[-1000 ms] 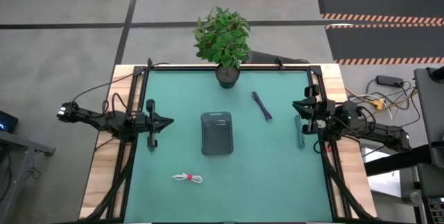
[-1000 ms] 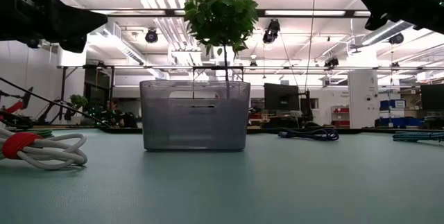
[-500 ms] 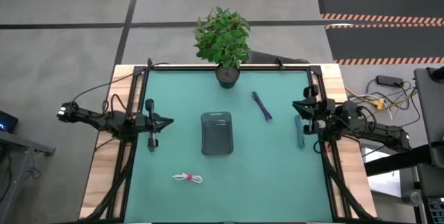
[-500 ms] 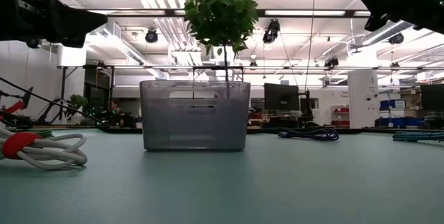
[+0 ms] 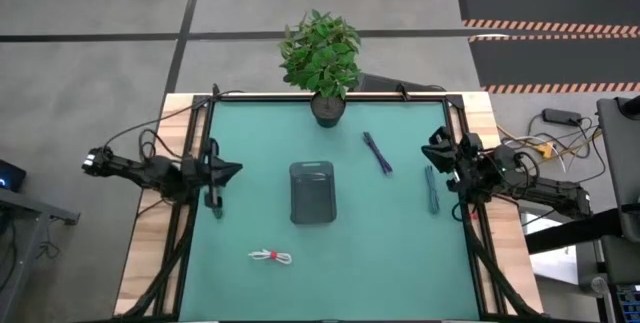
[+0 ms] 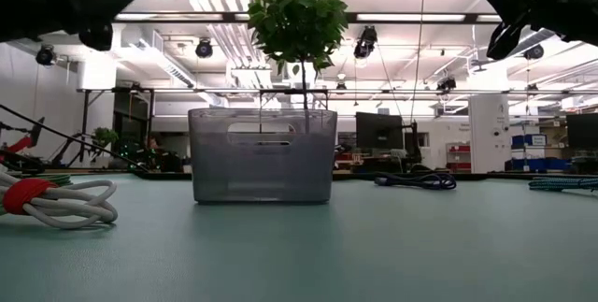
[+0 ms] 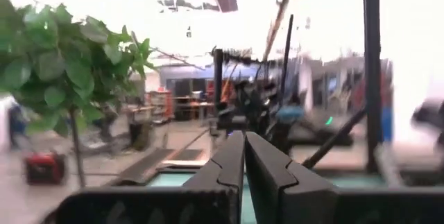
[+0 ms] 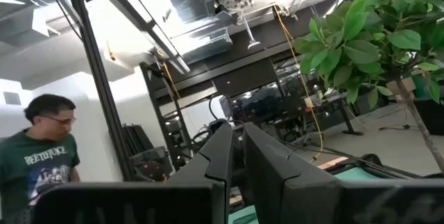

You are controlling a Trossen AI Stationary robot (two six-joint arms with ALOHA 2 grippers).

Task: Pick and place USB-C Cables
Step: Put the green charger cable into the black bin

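Observation:
The white cable with a red band (image 5: 271,256) lies on the mat toward the near edge, left of centre; in the low view this white cable (image 6: 51,202) sits close by. The dark blue cable (image 5: 377,152) lies right of the grey tray (image 5: 312,192), toward the far edge. The teal-green cable (image 5: 432,189) lies by the right edge. My left gripper (image 5: 236,169) hovers shut at the left edge, pointing toward the tray. My right gripper (image 5: 427,147) hovers shut at the right edge, just beyond the teal-green cable. In the wrist views both the left gripper (image 7: 244,141) and the right gripper (image 8: 237,132) have their fingers together.
A potted plant (image 5: 321,57) stands at the far edge, middle. The translucent grey tray (image 6: 263,154) stands on the mat's centre. Black frame rails run along the table's left and right sides. A person (image 8: 41,154) shows in the room beyond the table.
My left gripper has drawn back a little toward the table's left edge and risen. My right gripper has tipped upward and shifted slightly toward the far edge. The cables and the tray have stayed where they were.

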